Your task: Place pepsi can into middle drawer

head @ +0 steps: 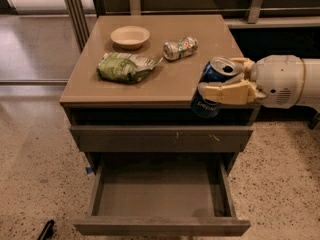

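The pepsi can (205, 105), dark blue with a silver top, hangs tilted in front of the cabinet top's front right edge. My gripper (216, 80) comes in from the right and is shut on it, one cream finger (225, 91) lying across its side. Below it the middle drawer (160, 227) is pulled open, with a plain front and a bare grey floor. The can is above the drawer's rear right part, higher than the closed drawer front (160, 138) that has small reddish marks.
On the cabinet top (165, 84) lie a green snack bag (125, 66), a small cream bowl (130, 36) and a crushed silver-and-green can (180, 48). A dark wall unit stands behind and to the right. Speckled floor surrounds the cabinet.
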